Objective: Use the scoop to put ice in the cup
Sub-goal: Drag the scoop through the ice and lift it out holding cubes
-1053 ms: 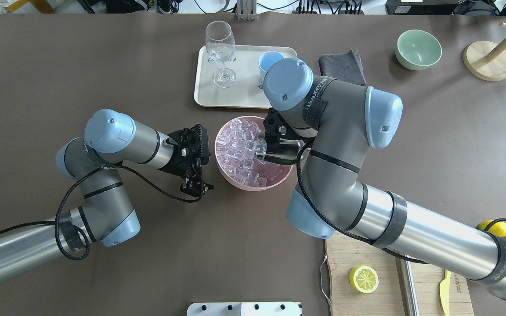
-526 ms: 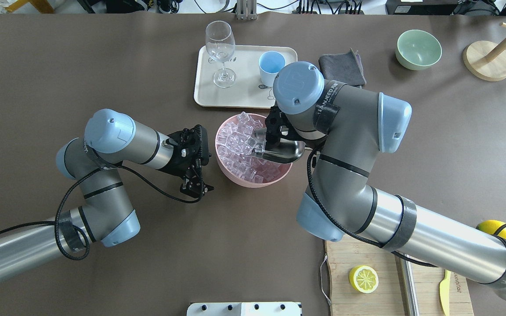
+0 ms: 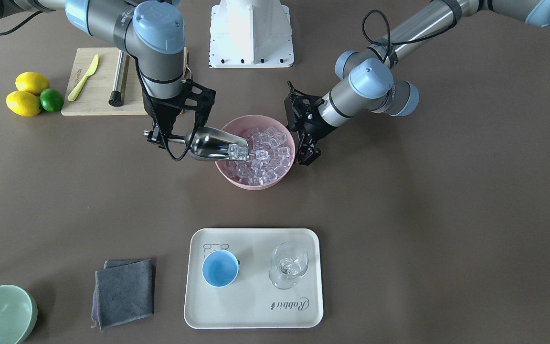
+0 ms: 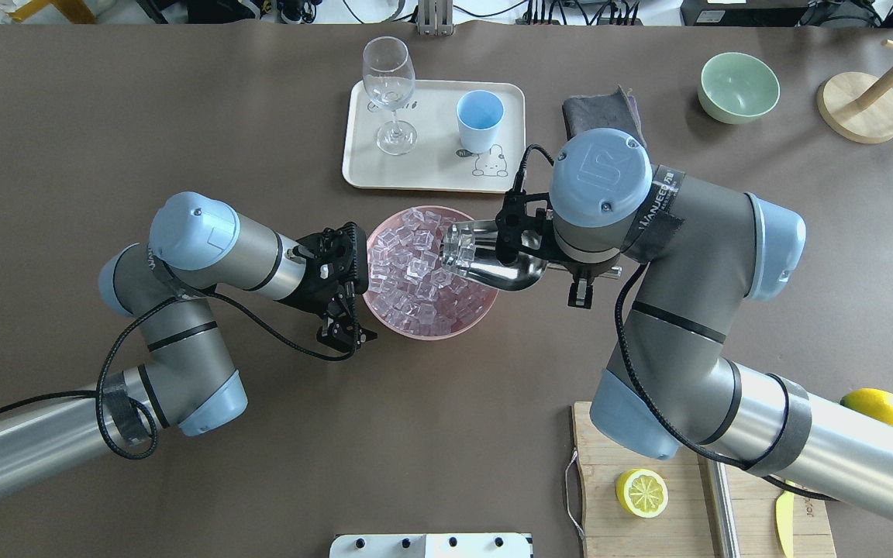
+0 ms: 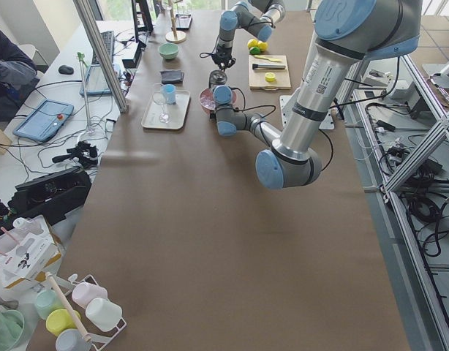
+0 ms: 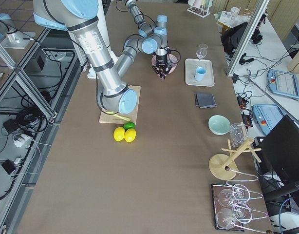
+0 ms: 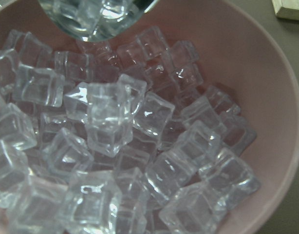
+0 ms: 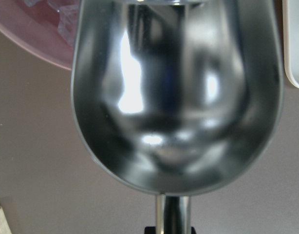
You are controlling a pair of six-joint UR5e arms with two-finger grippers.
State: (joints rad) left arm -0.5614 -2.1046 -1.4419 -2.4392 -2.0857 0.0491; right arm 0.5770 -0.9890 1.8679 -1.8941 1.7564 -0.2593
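The steel scoop (image 4: pixel 502 267) is in my right gripper (image 3: pixel 162 138), which is shut on its short handle. The scoop lies about level over the right rim of the pink bowl (image 4: pixel 431 333), its mouth toward the bowl, with a clear cube or two at the mouth (image 3: pixel 237 152). The bowl is heaped with ice (image 4: pixel 409 271), which fills the left wrist view (image 7: pixel 110 122). The trough looks mostly bare in the right wrist view (image 8: pixel 178 97). My left gripper (image 4: pixel 347 333) is open beside the bowl's left rim, holding nothing. The light-blue cup (image 4: pixel 479 120) stands empty on the cream tray (image 4: pixel 431 177).
A wine glass (image 4: pixel 390 93) stands on the tray left of the cup. A grey cloth (image 4: pixel 601 108), a green bowl (image 4: pixel 739 87) and a wooden stand (image 4: pixel 861 107) lie at the far right. A cutting board with a lemon half (image 4: pixel 642 492) is near my right arm.
My right arm has kept the scoop at the bowl's right rim. The bowl has slid slightly left. The left arm has stayed still.
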